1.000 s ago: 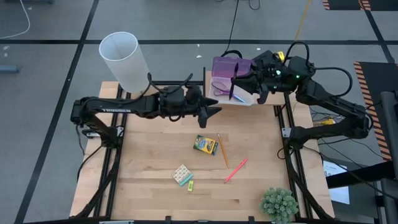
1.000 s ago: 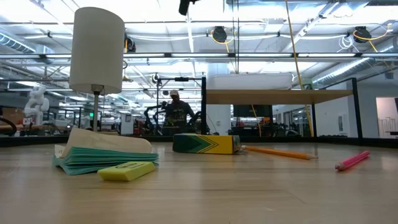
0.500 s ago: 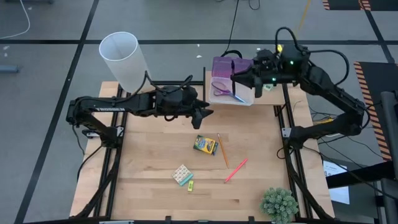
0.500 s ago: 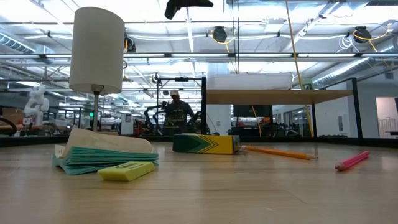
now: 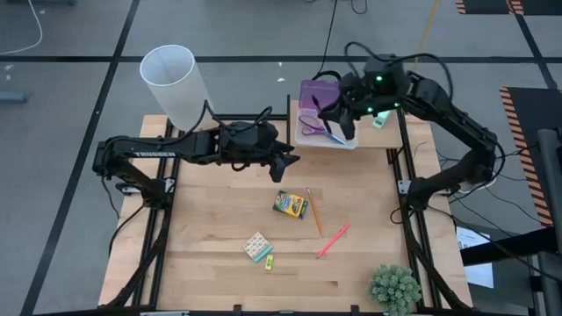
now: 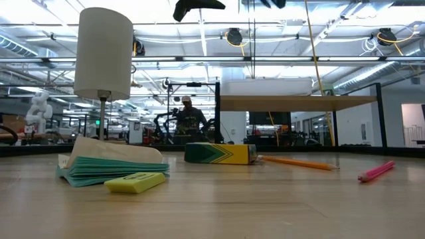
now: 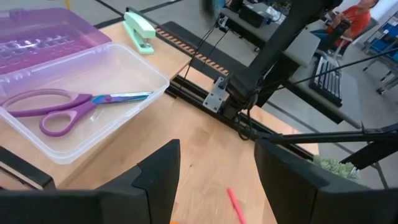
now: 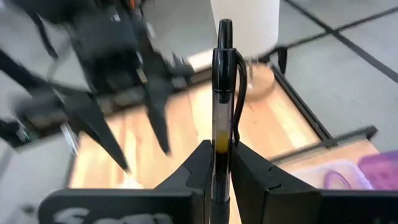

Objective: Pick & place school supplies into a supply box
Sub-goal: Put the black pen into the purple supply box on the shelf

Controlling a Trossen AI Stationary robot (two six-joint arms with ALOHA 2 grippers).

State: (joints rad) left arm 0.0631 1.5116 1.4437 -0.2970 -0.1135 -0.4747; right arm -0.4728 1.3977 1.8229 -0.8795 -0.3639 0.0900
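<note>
Right gripper (image 8: 222, 163) clamps black pen (image 8: 223, 93), long axis crosswise to fingertips.

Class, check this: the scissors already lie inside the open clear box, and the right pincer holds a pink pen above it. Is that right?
Not quite. The right pincer grips a black pen, as the right wrist view shows; the pink pen lies on the table. The scissors do lie in the open clear box.

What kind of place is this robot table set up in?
Probably a large robotics lab or workshop hall. The low view shows a high ceiling with exposed beams and pipes, other workbenches behind the table, and a person standing among equipment in the distance.
</note>
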